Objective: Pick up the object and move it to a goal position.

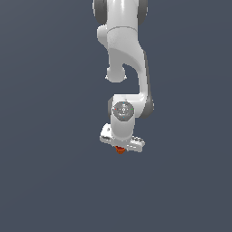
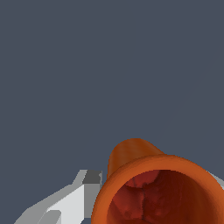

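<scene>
Orange-red cup point(image 1: 120, 150) directly under tool point(image 1: 121, 146), hollow mouth facing wrist camera. Tool finger point(image 2: 70, 201) just beside cup wall; clamped or apart: cannot tell.

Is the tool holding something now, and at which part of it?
It seems so: the orange-red cup sits between the fingers of the tool, one finger beside its outer wall near the open rim. Actual contact is not clearly visible.
</scene>
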### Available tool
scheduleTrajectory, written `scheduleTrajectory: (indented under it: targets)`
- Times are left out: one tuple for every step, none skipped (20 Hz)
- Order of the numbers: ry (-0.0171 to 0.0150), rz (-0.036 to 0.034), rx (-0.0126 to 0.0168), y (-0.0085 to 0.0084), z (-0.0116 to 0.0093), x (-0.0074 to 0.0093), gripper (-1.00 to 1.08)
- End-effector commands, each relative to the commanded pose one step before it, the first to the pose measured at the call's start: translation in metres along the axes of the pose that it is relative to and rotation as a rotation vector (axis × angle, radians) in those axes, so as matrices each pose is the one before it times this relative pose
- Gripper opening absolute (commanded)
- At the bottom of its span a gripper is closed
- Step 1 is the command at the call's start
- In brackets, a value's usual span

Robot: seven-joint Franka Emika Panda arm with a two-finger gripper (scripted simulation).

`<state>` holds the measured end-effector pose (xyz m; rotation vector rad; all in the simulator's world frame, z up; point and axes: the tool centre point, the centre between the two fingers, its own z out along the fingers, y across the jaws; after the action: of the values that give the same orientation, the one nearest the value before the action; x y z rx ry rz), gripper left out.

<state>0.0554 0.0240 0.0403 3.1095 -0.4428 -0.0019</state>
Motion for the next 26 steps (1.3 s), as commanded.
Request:
scheduleTrajectory:
  targets:
    - [0.00109, -0.00178, 0.00091, -0.01649, -0.00288, -0.00076, -1.0]
    - [0.0, 0.0, 0.0, -0.00768, -0.00111, -0.00033, -1.0]
    - [0.0, 0.0, 0.0, -0.00819, -0.00118, -0.00034, -1.0]
    - [0.0, 0.0, 0.0, -0.00863, -0.00124, -0.00035, -1.0]
    - [0.0, 0.0, 0.0, -0.00899, -0.0013, -0.00034, -1.0]
    - [0.0, 0.0, 0.0, -0.00928, -0.00134, -0.00034, -1.0]
    - [0.0, 0.0, 0.0, -0.00951, -0.00137, -0.00032, -1.0]
    - [0.0, 0.0, 0.0, -0.00969, -0.00139, -0.00031, -1.0]
    - [0.0, 0.0, 0.0, -0.00982, -0.00141, -0.00028, -1.0]
    - [0.0, 0.0, 0.0, -0.0099, -0.00142, -0.00026, -1.0]
    - [0.0, 0.0, 0.0, -0.00995, -0.00143, -0.00023, -1.0]
    - [0.0, 0.0, 0.0, -0.00997, -0.00143, -0.0002, -1.0]
    - [0.0, 0.0, 0.0, -0.00994, -0.00142, -0.00016, -1.0]
    - [0.0, 0.0, 0.0, -0.00966, -0.00138, -0.00012, -1.0]
    - [0.0, 0.0, 0.0, -0.00913, -0.0013, -0.00007, -1.0]
    - [0.0, 0.0, 0.0, -0.00863, -0.00123, -0.00003, -1.0]
    - [0.0, 0.0, 0.0, -0.0079, -0.00112, 0.00001, -1.0]
    - [0.0, 0.0, 0.0, -0.00714, -0.00101, 0.00004, -1.0]
    - [0.0, 0.0, 0.0, -0.00645, -0.00091, 0.00005, -1.0]
    - [0.0, 0.0, 0.0, -0.0058, -0.00082, 0.00008, -1.0]
    - [0.0, 0.0, 0.0, -0.0052, -0.00073, 0.00011, -1.0]
    - [0.0, 0.0, 0.0, -0.00464, -0.00064, 0.00014, -1.0]
    - [0.0, 0.0, 0.0, -0.00414, -0.00057, 0.00016, -1.0]
    - [0.0, 0.0, 0.0, -0.00371, -0.00051, 0.00016, -1.0]
    - [0.0, 0.0, 0.0, -0.00331, -0.00045, 0.00015, -1.0]
    - [0.0, 0.0, 0.0, -0.00293, -0.0004, 0.00015, -1.0]
